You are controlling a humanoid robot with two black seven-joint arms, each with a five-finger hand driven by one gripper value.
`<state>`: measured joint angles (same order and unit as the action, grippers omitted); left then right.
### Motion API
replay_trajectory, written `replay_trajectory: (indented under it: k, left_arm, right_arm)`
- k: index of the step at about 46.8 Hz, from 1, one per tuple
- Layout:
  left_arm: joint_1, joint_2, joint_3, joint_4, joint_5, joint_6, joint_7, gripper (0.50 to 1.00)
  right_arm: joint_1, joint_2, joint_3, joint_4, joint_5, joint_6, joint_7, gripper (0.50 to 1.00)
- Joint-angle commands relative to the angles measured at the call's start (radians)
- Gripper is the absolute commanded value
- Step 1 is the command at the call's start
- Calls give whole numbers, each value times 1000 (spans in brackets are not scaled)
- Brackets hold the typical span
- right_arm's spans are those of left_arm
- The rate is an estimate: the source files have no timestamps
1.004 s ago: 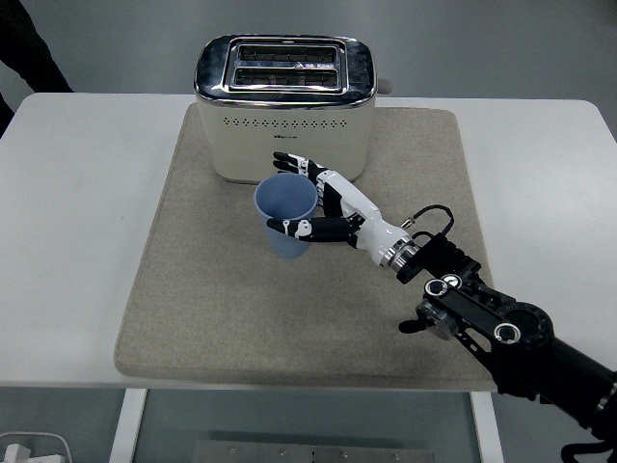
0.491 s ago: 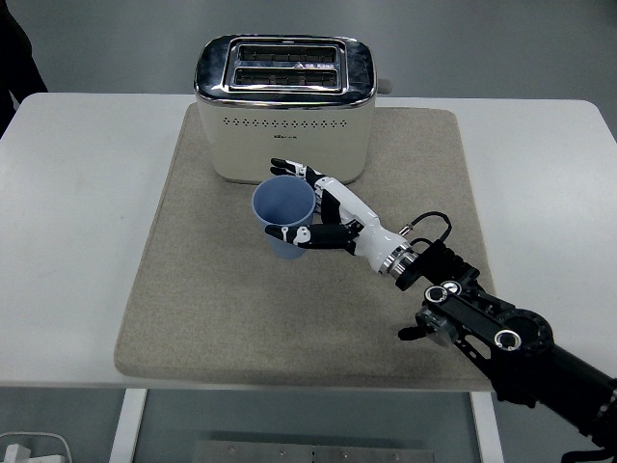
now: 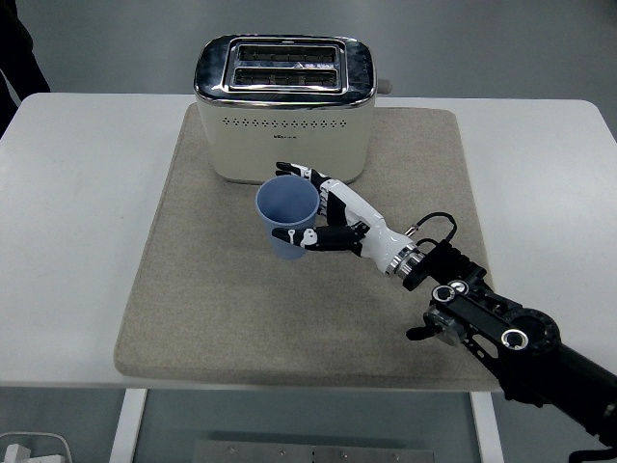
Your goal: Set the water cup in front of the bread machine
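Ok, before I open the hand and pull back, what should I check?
1. Blue cup in front of the toaster: ok.
2. Cup upright: ok.
3. Cup base resting on the grey mat: cannot tell.
4. Right hand released: not ok, fingers wrap the cup.
5. Gap between cup and toaster: cannot tell, they overlap from this view.
6. Retreat path toward the near right: ok, bare mat.
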<state>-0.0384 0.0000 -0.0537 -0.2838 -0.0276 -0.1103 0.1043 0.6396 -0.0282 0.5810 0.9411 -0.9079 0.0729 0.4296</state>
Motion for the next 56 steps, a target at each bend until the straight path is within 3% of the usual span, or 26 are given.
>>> replay_trajectory:
  k: [1, 9, 56]
  left_arm:
    - [0, 0, 0, 0, 0, 0, 0, 1000]
    - [0, 0, -2, 0, 0, 0, 0, 1000]
    - [0, 0, 0, -2, 0, 0, 0, 1000]
  right_arm:
    - [2, -6, 0, -5, 7, 2, 1, 926]
    - [12, -30, -1, -7, 81, 18, 0, 926]
    - [15, -157, 60, -21, 98, 47, 1, 926]
